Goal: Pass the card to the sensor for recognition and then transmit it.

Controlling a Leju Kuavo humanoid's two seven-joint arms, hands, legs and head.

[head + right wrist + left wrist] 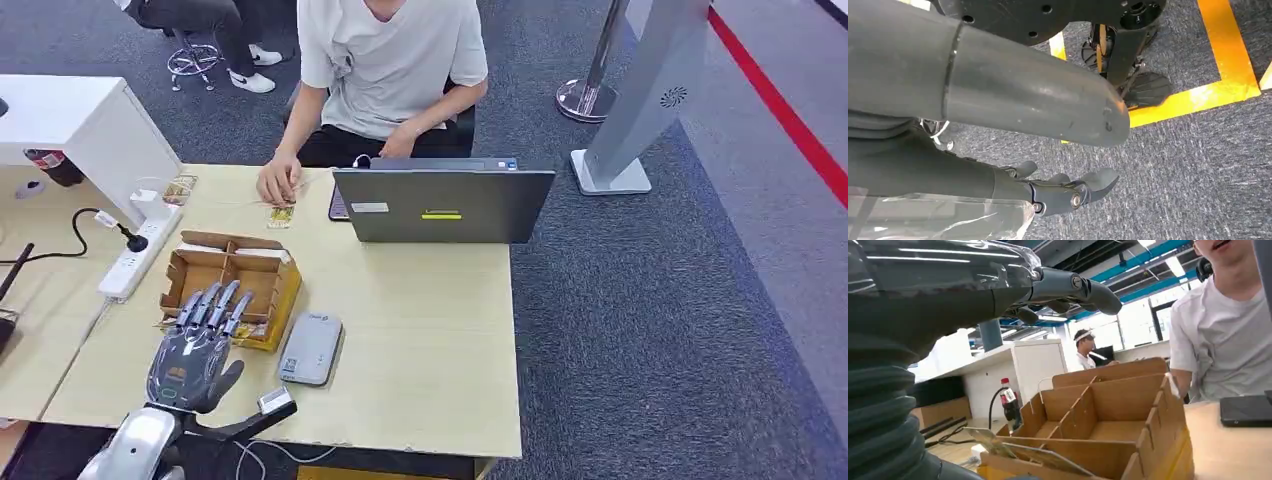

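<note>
Head view: pale wooden table [420, 330], grey carpet [650, 330]; room seemingly office.

Probably an office: desks [430, 330], laptop [443, 205], carpet [640, 330].

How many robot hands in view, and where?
2. Left hand spread open above the cardboard box on the table; right hand hanging over the carpet, holding nothing.

Left hand [195, 345] hides the cardboard box's [258, 268] near compartments; laptop [443, 205] hides its own keyboard
</note>
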